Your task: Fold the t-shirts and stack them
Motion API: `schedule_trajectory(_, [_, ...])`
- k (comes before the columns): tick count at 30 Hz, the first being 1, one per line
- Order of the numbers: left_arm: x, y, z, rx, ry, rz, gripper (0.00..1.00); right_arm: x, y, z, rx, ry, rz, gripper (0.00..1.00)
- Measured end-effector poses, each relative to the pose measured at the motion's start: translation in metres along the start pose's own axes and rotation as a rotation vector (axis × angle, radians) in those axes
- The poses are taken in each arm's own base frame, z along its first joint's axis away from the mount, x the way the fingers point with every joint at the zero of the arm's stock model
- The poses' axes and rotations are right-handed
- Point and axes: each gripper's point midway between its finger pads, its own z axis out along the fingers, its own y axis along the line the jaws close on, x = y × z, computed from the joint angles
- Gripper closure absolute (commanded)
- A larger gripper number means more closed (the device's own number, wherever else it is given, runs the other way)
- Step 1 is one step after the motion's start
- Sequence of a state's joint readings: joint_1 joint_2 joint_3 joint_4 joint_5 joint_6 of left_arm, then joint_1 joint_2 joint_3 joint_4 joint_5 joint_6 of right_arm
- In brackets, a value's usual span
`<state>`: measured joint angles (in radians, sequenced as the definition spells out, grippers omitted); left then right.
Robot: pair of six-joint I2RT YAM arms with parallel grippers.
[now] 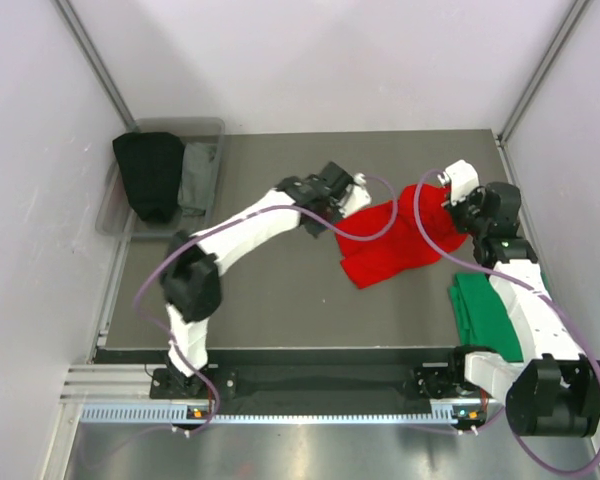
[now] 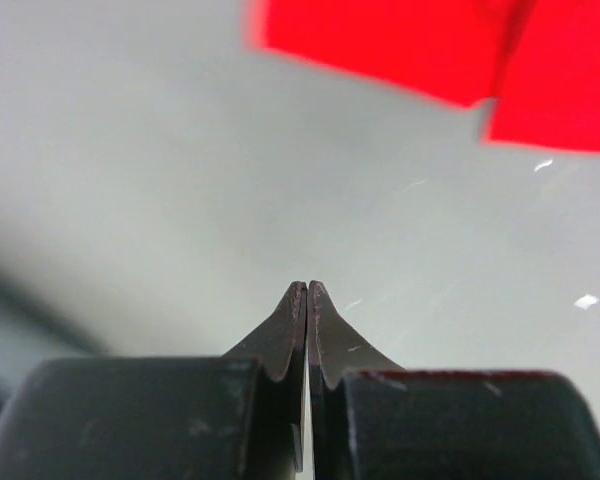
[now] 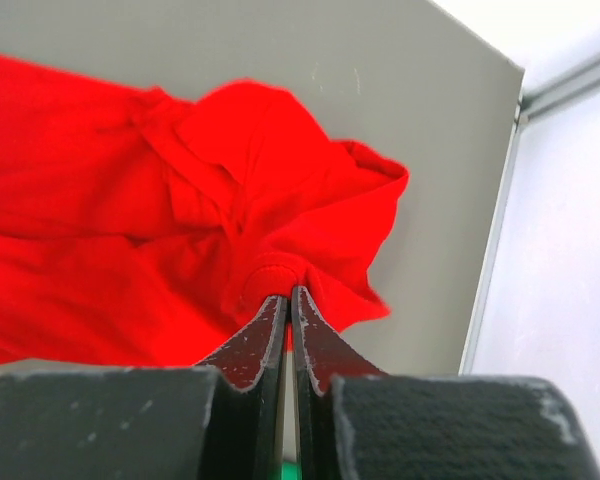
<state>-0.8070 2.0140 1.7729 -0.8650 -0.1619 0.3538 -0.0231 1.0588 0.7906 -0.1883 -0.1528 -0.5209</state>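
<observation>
Your right gripper (image 3: 288, 292) seems to pinch a fold of the red t-shirt (image 1: 385, 245), crumpled right of centre. Your left gripper (image 2: 307, 288) sits closed and empty beside it; the green t-shirt (image 1: 485, 310) lies folded near-right.

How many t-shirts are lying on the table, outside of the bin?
2. The red t-shirt lies crumpled right of centre; the green t-shirt lies folded at the near right. Dark clothes in the bin may be more.
</observation>
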Motion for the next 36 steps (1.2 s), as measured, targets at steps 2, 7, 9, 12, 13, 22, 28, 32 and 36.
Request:
schedule_trajectory(2, [0.002,0.024,-0.037,-0.067,-0.062,-0.022,1.0,-0.014,-0.003,-0.004,-0.011,-0.024,0.005,0.99])
schedule_trajectory(7, [0.003,0.058,-0.103,-0.163,-0.215,-0.051,0.65,-0.056,-0.017,-0.015,0.001,-0.114,0.012,0.99])
schedule_trajectory(9, [-0.004,0.052,-0.102,-0.139,-0.238,-0.046,0.63,-0.062,-0.019,-0.016,0.002,-0.128,0.021,0.99])
schedule_trajectory(12, [-0.012,0.03,-0.066,-0.055,-0.194,-0.02,0.61,-0.057,-0.015,-0.015,-0.008,-0.116,0.041,0.99])
schedule_trajectory(13, [-0.015,0.022,-0.05,-0.028,-0.171,-0.011,0.61,-0.054,-0.013,-0.015,-0.01,-0.111,0.045,0.99])
schedule_trajectory(22, [-0.017,-0.041,0.048,0.144,-0.004,0.035,0.66,-0.014,0.009,-0.015,-0.034,-0.05,0.075,0.99])
schedule_trajectory(28, [-0.035,-0.044,0.053,0.157,-0.026,0.022,0.64,-0.013,0.01,-0.015,-0.034,-0.049,0.077,0.98])
schedule_trajectory(32, [-0.038,-0.047,0.056,0.163,-0.024,0.023,0.64,-0.013,0.01,-0.015,-0.033,-0.05,0.083,0.98])
schedule_trajectory(36, [-0.037,-0.058,0.066,0.177,-0.002,0.037,0.64,-0.013,0.01,-0.015,-0.033,-0.05,0.083,0.98])
